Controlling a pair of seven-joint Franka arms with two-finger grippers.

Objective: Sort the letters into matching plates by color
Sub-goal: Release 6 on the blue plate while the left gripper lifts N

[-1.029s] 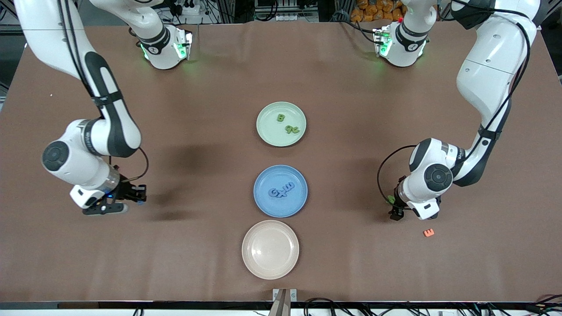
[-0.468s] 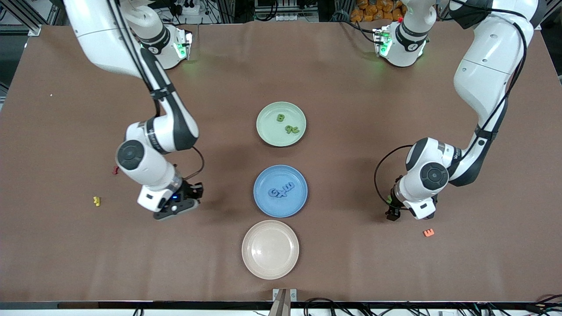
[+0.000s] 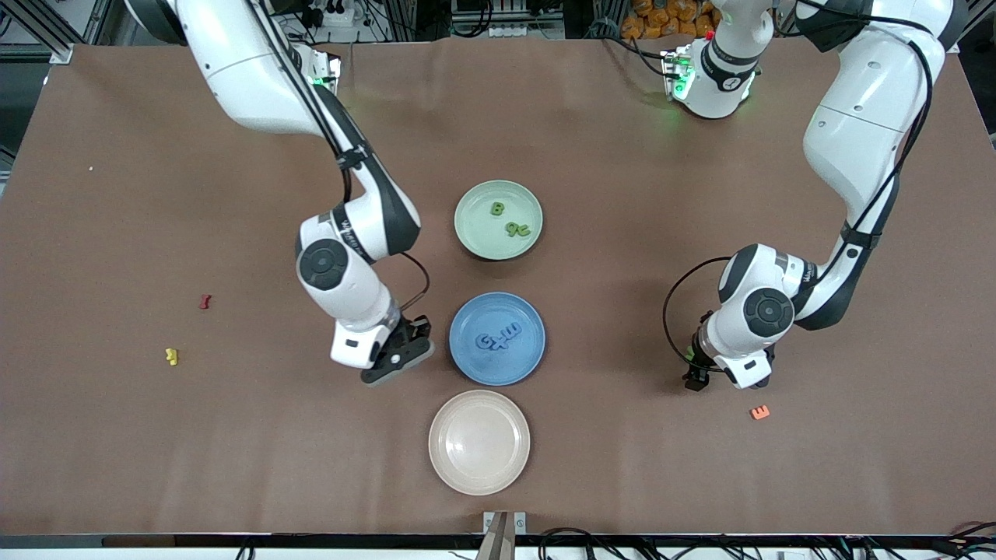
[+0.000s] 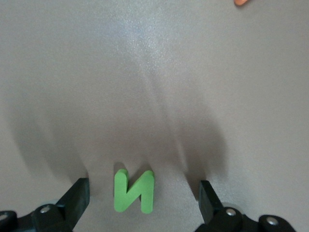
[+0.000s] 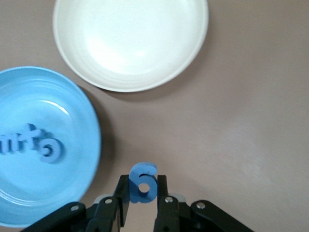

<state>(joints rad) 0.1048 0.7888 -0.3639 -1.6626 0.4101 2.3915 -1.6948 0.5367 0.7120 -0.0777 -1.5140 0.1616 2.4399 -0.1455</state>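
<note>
while the right jaws grip a blue letter and the left gape, blue plate holds blue letters.

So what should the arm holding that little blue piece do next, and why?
Probably carry it a little farther, over the blue plate, then open. The right gripper is shut on the blue letter beside that plate's rim, not yet above it, and three blue letters already lie in it.

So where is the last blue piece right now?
The blue piece is pinched in the right gripper, up in the air over bare table beside the blue plate, toward the right arm's end, with the cream plate close by.
</note>
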